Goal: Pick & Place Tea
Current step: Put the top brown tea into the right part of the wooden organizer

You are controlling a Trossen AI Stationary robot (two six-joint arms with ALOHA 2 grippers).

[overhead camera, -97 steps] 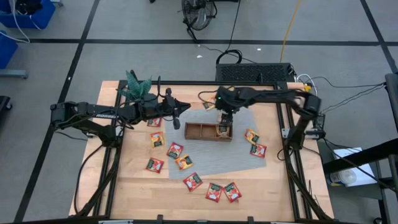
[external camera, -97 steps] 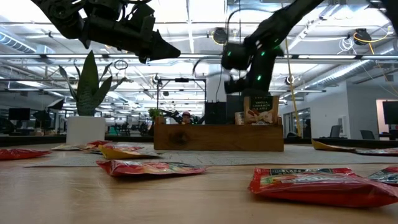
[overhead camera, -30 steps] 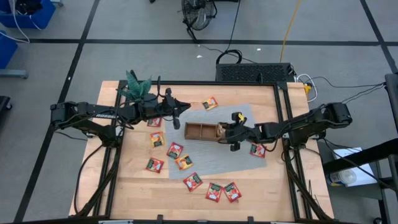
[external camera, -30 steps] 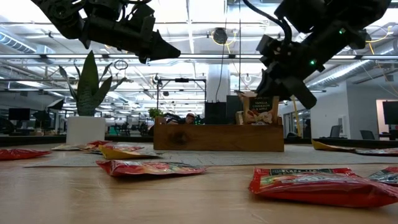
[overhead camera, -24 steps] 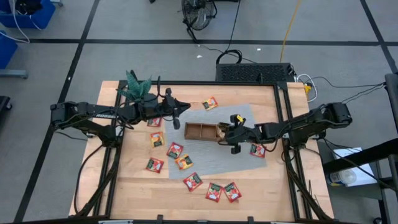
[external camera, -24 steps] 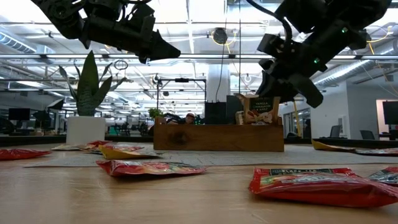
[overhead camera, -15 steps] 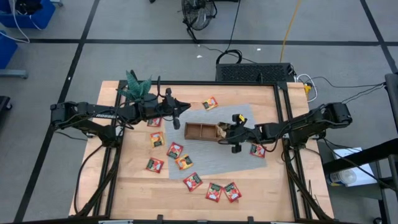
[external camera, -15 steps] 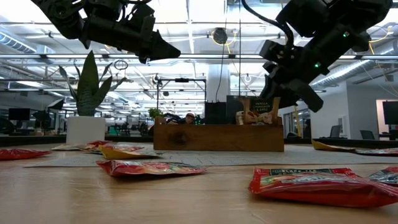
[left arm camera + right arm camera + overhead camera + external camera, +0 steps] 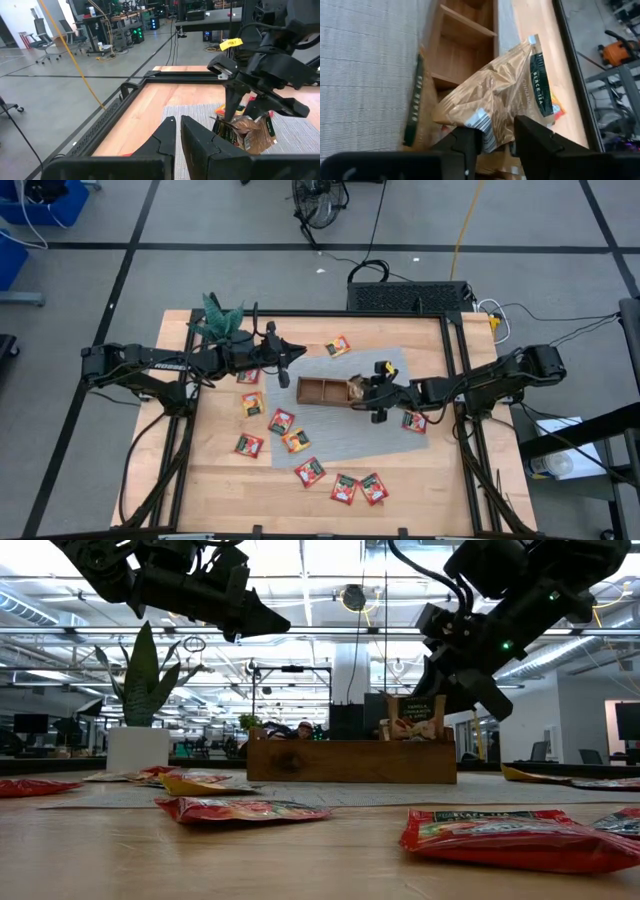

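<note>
A brown wooden tray (image 9: pixel 322 392) sits on a grey mat (image 9: pixel 340 442). A golden-brown tea sachet (image 9: pixel 500 95) stands tilted in its right compartment (image 9: pixel 356 389), next to another sachet there. My right gripper (image 9: pixel 497 142) is open at this sachet's upper corner, reaching in from the table's right (image 9: pixel 368 395). My left gripper (image 9: pixel 177 127) hovers shut above the table left of the tray (image 9: pixel 285 370). Several red and orange sachets (image 9: pixel 281 421) lie flat on the wood and the mat. My right gripper has the sachet's barcode corner (image 9: pixel 481 125) between its parted fingers, which come slanting down from the table's right. One finger (image 9: pixel 467 142) overlaps that corner in the wrist view; I cannot tell whether it touches. The sachet leans in the tray's right compartment.
A potted plant (image 9: pixel 220 318) stands at the far left corner. Loose sachets lie near the front edge (image 9: pixel 344 488), to the right of the tray (image 9: pixel 415 420) and behind it (image 9: pixel 338 346). A black frame rail (image 9: pixel 300 313) borders the table.
My right gripper has stayed over the tray's right compartment and has partly closed its fingers. The golden-brown sachet has settled a little lower and more tilted in the compartment.
</note>
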